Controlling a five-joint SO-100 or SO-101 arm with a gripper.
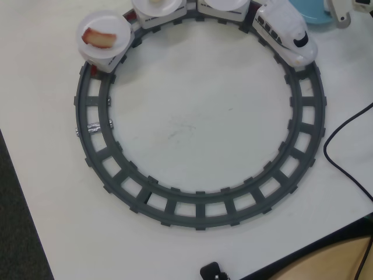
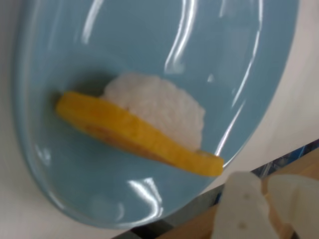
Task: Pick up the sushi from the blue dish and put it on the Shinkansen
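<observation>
- Wrist view shows the sushi (image 2: 144, 127) lying on its side inside the blue dish (image 2: 149, 45): a lump of white rice behind a thin yellow strip that runs slanting from the left of the dish down toward its lower right rim.
- Bright streaks of light reflect off the glossy surface of the dish, and white tabletop shows around its rim.
- At the lower right corner of the wrist view, the pale white fingers (image 2: 244, 209) of the gripper (image 2: 266, 209) sit just off the rim of the dish, apart from the sushi; they hold nothing, and whether they are spread or closed I cannot tell.
- Overhead view shows a grey round track (image 1: 201, 210) filling most of the white table (image 1: 192, 128).
- The Shinkansen (image 1: 285, 32) stands on the track near the far right corner of the table, nose pointing toward the right edge, with dark side windows and a black windscreen.
- Behind it, along the far edge, cars carry round white plates; the last plate (image 1: 105, 38), near the far left, holds a red-pink slab of sushi (image 1: 99, 39).
- Only a slice of the blue dish (image 1: 306, 11) shows at the far edge, just beside the train's nose.
- A black cable (image 1: 344, 157) curves along the right edge.
- No writing or brand mark can be read anywhere.
</observation>
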